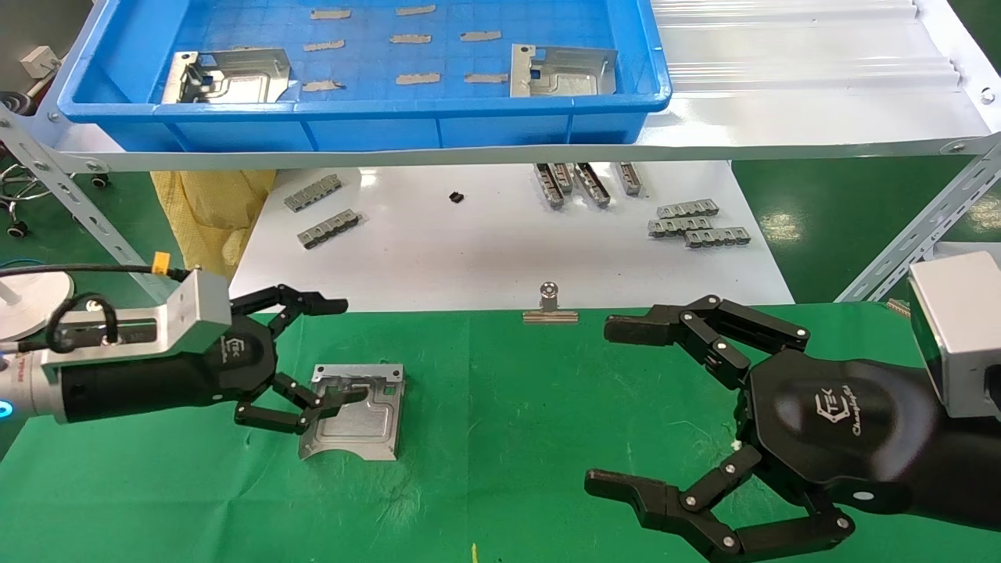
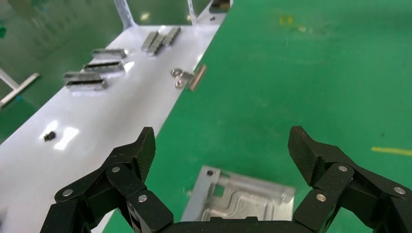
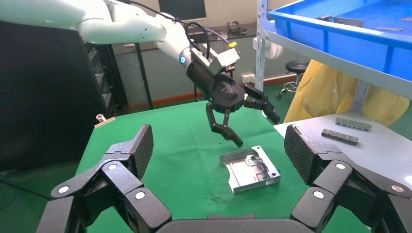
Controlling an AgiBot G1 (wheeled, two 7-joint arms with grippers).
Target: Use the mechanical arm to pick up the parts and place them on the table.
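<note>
One silver part (image 1: 356, 422) lies flat on the green table (image 1: 508, 438), free of any grip. My left gripper (image 1: 344, 350) is open and hovers above the part's left side, its lower finger (image 1: 344, 399) over the plate. The left wrist view shows the part (image 2: 243, 199) below the open left gripper (image 2: 223, 143). Two more parts (image 1: 227, 76) (image 1: 559, 70) lie in the blue tray (image 1: 375, 129) on the shelf. My right gripper (image 1: 610, 405) is open and empty at the right, above the cloth. The right wrist view shows the right gripper (image 3: 218, 141), the part (image 3: 250, 169) and the left gripper (image 3: 256, 131).
A white board (image 1: 500, 250) beyond the cloth carries several grey ridged strips (image 1: 696, 223). A binder clip (image 1: 550, 309) holds the cloth's far edge. The shelf's slanted metal struts (image 1: 915, 234) stand at both sides. A yellow cloth (image 1: 211, 211) hangs at the back left.
</note>
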